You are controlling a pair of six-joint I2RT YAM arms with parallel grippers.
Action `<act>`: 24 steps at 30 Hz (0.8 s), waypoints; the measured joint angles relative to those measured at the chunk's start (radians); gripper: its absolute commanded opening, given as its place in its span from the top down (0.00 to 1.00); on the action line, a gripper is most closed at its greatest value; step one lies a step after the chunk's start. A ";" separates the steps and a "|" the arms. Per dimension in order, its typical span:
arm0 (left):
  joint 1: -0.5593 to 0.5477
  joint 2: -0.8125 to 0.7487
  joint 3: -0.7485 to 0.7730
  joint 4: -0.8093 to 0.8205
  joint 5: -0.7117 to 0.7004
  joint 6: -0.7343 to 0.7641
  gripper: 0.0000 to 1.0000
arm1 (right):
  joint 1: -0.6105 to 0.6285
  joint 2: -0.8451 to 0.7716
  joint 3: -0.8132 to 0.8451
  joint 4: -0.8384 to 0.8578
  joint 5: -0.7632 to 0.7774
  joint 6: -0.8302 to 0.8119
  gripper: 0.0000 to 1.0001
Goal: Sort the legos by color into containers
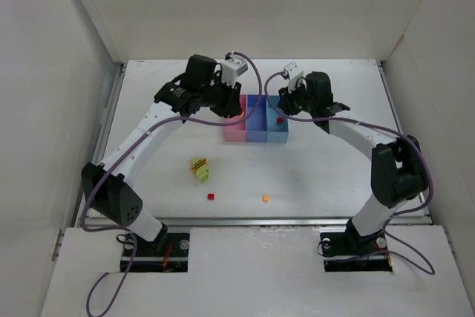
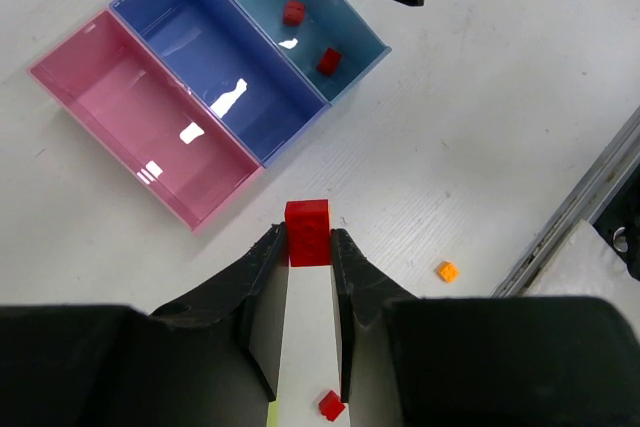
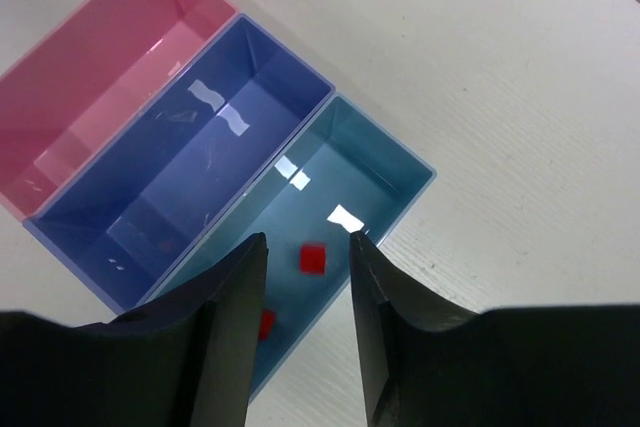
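My left gripper (image 2: 309,237) is shut on a red brick (image 2: 307,232), held high above the table just off the pink bin (image 2: 140,122). The tray's blue-violet bin (image 2: 215,67) shows nothing inside. The light blue bin (image 2: 345,22) holds two red bricks (image 2: 293,12) (image 2: 329,60). My right gripper (image 3: 308,247) is open and empty above the light blue bin (image 3: 370,162), with the two red bricks (image 3: 313,258) (image 3: 265,324) below it. In the top view the left gripper (image 1: 228,105) and right gripper (image 1: 291,105) flank the tray (image 1: 256,137).
On the table in front of the tray lie a yellow-green clump with red stripes (image 1: 200,168), a small red brick (image 1: 211,197) and an orange brick (image 1: 265,198). White walls enclose the table on the left, back and right.
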 measured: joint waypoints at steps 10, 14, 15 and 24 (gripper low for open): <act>0.000 0.000 0.000 0.000 0.000 0.000 1.00 | 0.000 -0.007 0.000 -0.008 -0.042 -0.011 0.56; 0.002 0.000 0.000 0.000 0.012 0.000 1.00 | 0.022 -0.115 -0.034 -0.004 -0.119 -0.098 0.53; 0.007 0.000 0.000 0.000 0.026 0.000 1.00 | 0.035 -0.159 -0.054 0.006 -0.143 -0.118 0.52; 0.029 0.084 0.072 0.047 0.254 -0.071 1.00 | 0.201 -0.404 -0.194 0.242 -0.266 -0.180 0.44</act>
